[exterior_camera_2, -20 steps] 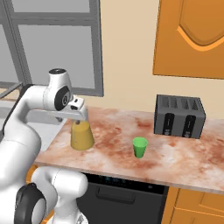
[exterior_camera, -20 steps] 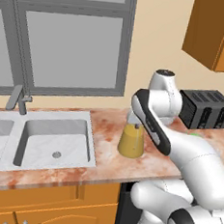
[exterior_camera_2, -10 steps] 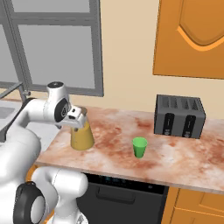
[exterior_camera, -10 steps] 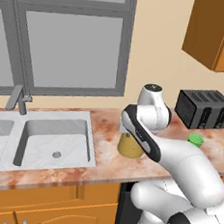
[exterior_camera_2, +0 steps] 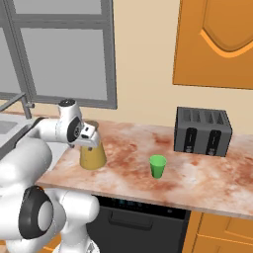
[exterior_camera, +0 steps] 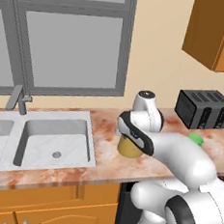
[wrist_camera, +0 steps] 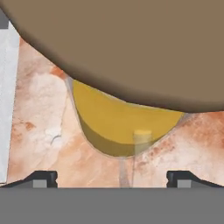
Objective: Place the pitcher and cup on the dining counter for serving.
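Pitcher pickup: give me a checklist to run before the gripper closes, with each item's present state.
1. Gripper open: ok, both tips stand wide apart in the hand view.
2. Gripper over the pitcher: not yet, the brown lid sits beside the hand.
3. Fingers low enough to straddle the neck: cannot tell, the lid and arm hide the neck.
4. Pitcher upright on the counter: ok.
5. Cup clear of the pitcher: ok, it stands apart, toward the toaster.
6. Sink edge clear of the pitcher: ok, a strip of counter lies between them.
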